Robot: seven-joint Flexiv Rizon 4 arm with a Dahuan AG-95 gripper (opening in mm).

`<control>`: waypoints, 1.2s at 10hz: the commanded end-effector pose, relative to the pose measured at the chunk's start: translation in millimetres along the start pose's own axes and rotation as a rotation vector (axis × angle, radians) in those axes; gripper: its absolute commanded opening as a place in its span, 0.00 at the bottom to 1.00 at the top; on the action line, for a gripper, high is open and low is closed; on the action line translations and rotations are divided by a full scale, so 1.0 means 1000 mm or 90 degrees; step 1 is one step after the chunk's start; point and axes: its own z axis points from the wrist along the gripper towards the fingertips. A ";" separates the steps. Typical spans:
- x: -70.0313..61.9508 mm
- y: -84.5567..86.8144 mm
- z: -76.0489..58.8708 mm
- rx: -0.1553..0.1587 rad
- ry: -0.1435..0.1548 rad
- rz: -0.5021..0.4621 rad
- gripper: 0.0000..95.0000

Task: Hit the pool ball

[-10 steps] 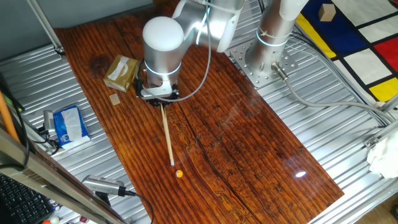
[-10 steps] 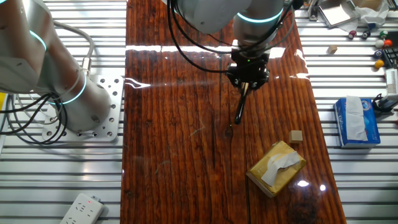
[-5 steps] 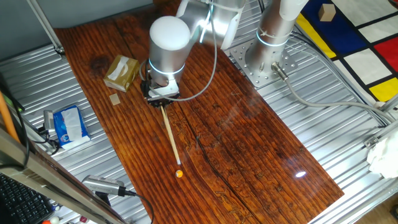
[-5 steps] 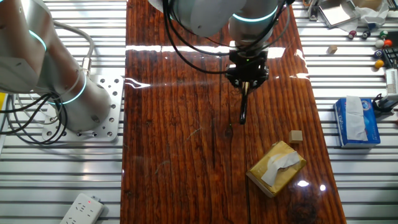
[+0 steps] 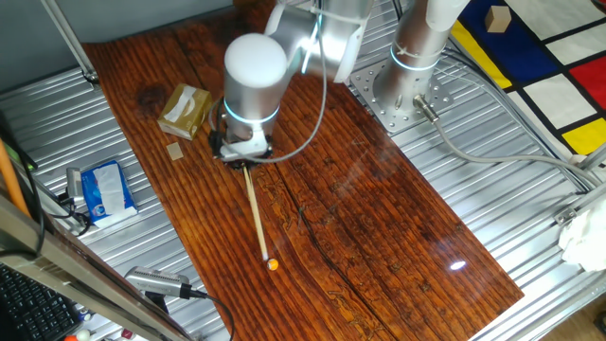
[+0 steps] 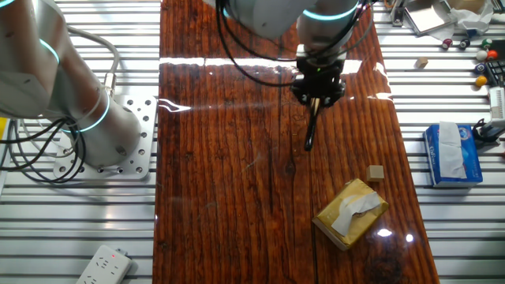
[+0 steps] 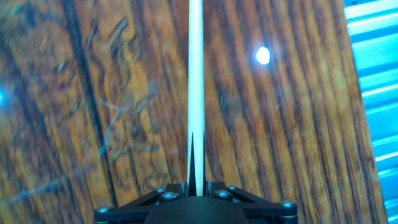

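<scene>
No brand name, label or other writing is legible in any view.

The gripper (image 5: pixel 244 157) is hanging over the wooden table (image 5: pixel 379 227) with its fingers closed on the thick end of a pale cue stick (image 5: pixel 257 212). In the hand view the cue stick (image 7: pixel 196 87) is running straight out from between the two closed fingers toward 12 o'clock. The pool ball (image 5: pixel 273 265), a tiny orange-yellow sphere, is lying on the table just beside the stick's tip, at roughly 5 o'clock from the gripper in the one fixed view; whether tip and ball are touching cannot be told. The ball cannot be made out in the other fixed view, where the gripper (image 6: pixel 317 93) is pointing the cue stick's black butt end toward 6 o'clock.

A tan tissue box (image 5: pixel 185 111) is sitting at 10 o'clock from the gripper, with a small wooden cube (image 5: pixel 175 152) just beside it. A blue tissue pack (image 5: pixel 106 188) is lying on the ribbed metal surface off the table's edge, at about 9 o'clock from the gripper. Nothing is lying between the stick tip and the ball. A grey cable (image 5: pixel 317 95) is looping from the arm behind the gripper. In the other fixed view a white power strip (image 6: pixel 105 265) is lying at the lower left.
</scene>
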 end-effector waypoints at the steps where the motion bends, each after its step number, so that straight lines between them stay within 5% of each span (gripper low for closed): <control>1: -0.002 -0.001 -0.002 0.007 0.008 -0.009 0.00; 5: -0.001 -0.001 -0.002 0.038 0.024 -0.056 0.00; 12: 0.002 0.000 -0.002 0.049 0.026 -0.065 0.00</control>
